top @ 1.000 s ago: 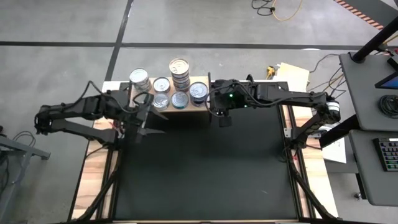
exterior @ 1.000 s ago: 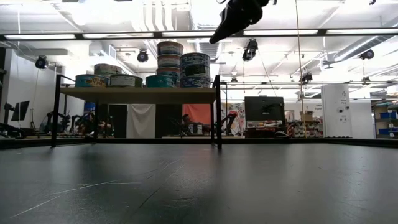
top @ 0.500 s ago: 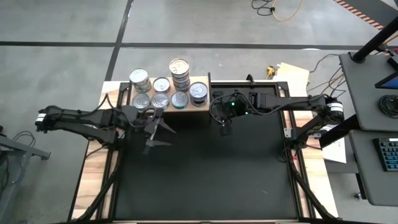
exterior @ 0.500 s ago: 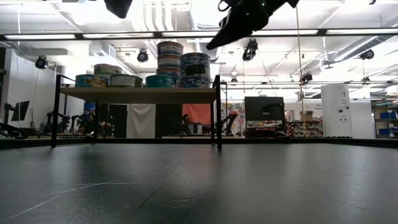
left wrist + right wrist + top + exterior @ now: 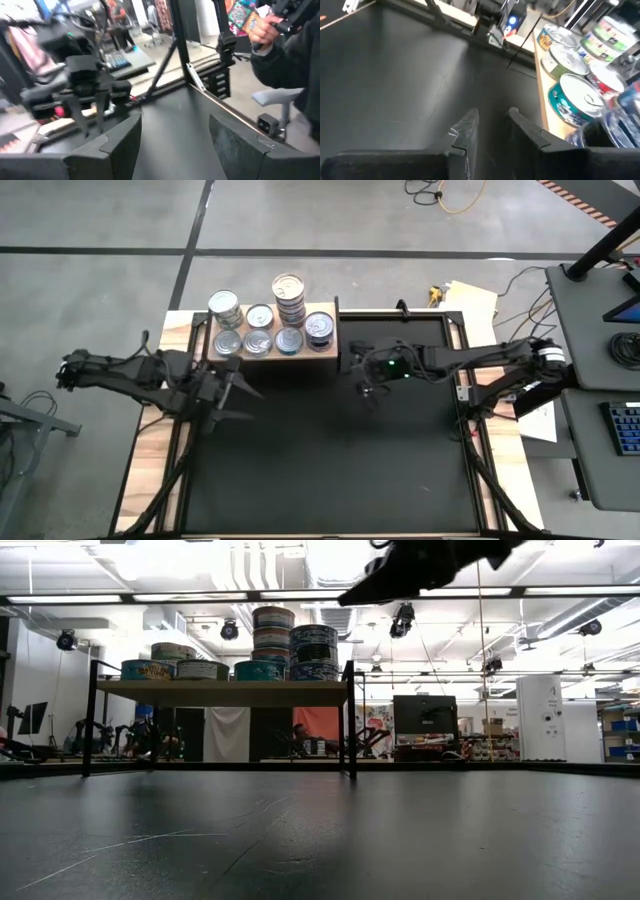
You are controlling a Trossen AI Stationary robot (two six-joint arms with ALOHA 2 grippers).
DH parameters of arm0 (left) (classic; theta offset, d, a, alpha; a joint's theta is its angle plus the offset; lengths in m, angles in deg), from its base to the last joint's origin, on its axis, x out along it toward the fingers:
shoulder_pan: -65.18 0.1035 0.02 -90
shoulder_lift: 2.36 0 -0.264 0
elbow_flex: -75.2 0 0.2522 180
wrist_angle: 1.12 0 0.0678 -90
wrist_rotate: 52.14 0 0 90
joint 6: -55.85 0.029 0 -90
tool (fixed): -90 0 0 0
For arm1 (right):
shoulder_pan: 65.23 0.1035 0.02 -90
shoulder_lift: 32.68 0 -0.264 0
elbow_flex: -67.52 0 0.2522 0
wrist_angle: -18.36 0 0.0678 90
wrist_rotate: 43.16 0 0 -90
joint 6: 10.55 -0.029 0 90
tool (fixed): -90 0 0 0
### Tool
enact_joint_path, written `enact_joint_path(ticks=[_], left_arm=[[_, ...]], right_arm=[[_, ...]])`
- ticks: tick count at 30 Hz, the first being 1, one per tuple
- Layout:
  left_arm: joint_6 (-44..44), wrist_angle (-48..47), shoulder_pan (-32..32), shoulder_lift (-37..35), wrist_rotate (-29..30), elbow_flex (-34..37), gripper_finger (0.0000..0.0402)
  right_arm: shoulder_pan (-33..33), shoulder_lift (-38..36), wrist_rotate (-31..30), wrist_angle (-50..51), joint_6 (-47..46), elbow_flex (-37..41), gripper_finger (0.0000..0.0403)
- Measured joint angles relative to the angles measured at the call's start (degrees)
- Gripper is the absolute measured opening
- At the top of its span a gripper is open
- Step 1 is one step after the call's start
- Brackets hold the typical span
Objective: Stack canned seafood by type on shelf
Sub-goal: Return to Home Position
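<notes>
Cans (image 5: 259, 341) all sit up on the shelf (image 5: 300, 357) at the far edge of the table (image 5: 330, 470). From my high view I make out two rows: the tallest stack (image 5: 288, 295) at the back, a shorter stack (image 5: 224, 307) at the shelf's left end, and singles or low piles between and in front of them. In the low view the same cans stand on the wooden top, the tall stack toward its right end with a three-high pile just beside it. My left gripper (image 5: 242, 402) hangs over the black table, in front of the shelf's left end and apart from it, touching no can. Its wrist camera shows the two fingers (image 5: 115, 150) spread wide with nothing between them. My right gripper (image 5: 371, 394) is off the shelf's right end, a little nearer the table's front than the shelf's front edge, and also apart from every can. In its wrist view the fingers (image 5: 465, 132) stand only slightly parted and hold nothing. The nearest cans, among them a teal-sided can (image 5: 580, 100) with a silver top, lie off to one side on the wooden ledge. In the low view I see only the right arm (image 5: 430, 560), a dark shape above the shelf's right post. The left wrist camera also catches the other arm farther across the table and a person (image 5: 290, 70) in a dark sleeve beyond the table's edge.
</notes>
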Motion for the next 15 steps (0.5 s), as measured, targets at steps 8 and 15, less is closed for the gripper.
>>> enact_joint_path(ticks=[8,15], left_arm=[[0.6,6.2,1.0,-9.5,5.8,10.5,0.0217],[-0.5,9.0,2.4,-18.9,10.2,19.0,0.0217]], right_arm=[[-0.1,-9.8,0.0,-9.3,-1.0,10.6,0.0088],[-0.1,-17.1,0.0,-11.6,-2.8,16.6,0.0081]])
